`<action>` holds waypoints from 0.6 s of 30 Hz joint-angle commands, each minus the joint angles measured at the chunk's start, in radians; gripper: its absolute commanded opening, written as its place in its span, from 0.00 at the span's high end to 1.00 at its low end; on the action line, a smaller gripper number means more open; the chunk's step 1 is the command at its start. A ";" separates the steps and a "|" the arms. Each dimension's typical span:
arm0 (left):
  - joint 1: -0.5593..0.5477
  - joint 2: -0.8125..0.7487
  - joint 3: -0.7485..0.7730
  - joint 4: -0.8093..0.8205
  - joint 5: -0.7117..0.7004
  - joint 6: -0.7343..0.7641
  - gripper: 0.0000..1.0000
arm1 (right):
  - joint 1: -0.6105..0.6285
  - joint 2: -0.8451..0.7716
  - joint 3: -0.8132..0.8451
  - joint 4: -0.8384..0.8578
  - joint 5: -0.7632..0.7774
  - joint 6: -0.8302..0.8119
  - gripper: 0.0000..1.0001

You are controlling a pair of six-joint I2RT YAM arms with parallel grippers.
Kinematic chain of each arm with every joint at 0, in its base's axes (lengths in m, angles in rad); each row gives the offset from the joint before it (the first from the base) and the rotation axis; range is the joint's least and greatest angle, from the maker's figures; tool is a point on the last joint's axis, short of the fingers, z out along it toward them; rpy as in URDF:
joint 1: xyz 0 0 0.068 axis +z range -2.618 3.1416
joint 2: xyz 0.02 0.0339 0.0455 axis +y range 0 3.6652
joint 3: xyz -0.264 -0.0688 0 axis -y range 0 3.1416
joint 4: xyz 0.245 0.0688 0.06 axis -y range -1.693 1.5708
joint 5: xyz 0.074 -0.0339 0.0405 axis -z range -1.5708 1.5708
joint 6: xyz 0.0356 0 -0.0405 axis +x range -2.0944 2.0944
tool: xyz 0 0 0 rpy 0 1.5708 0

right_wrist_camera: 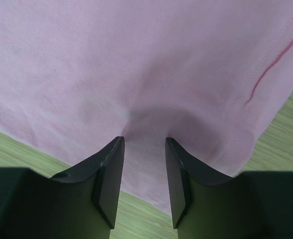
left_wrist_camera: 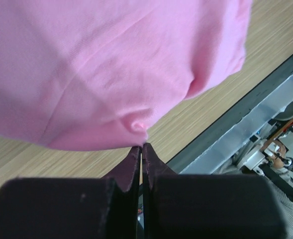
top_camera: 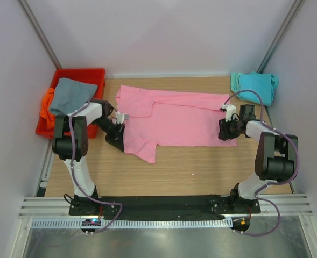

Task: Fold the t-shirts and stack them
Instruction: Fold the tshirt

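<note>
- The left gripper (left_wrist_camera: 142,145) sits left of the middle of the worktop (top_camera: 190,169). Its jaws are pressed together on a small pucker at the edge of the pink t-shirt (top_camera: 185,121), and the cloth bulges out from the pinch in the left wrist view.
- The right gripper (right_wrist_camera: 144,141) is towards the right edge, tips down on the pink t-shirt's right end. Its jaws stand apart with a strip of pink cloth lying between them, gathered into a soft crease at the tips (nothing there looks clamped).
- The pink t-shirt is spread across the middle of the worktop, its length running from left to right. One sleeve points toward the near edge, left of centre. A long fold line runs along its far part.
- The teal t-shirt (top_camera: 253,86) lies crumpled in the far right corner, just beside the pink one's far right end. Whether the two touch cannot be told.
- The red bin (top_camera: 80,72) stands in the far left corner. The grey t-shirt (top_camera: 69,95) is heaped inside it, and the orange t-shirt (top_camera: 46,105) hangs over its left wall, only a little of it showing.
</note>
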 commanded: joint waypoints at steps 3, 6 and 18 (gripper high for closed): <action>-0.004 -0.074 0.135 -0.091 0.076 0.020 1.00 | 0.003 -0.016 0.006 0.032 0.005 0.001 0.56; -0.004 -0.054 0.217 -0.104 0.088 0.009 1.00 | 0.003 -0.019 0.003 0.037 0.006 0.001 0.56; -0.052 0.306 0.786 -0.189 0.205 -0.085 0.59 | 0.003 -0.013 0.009 0.025 0.010 0.004 0.56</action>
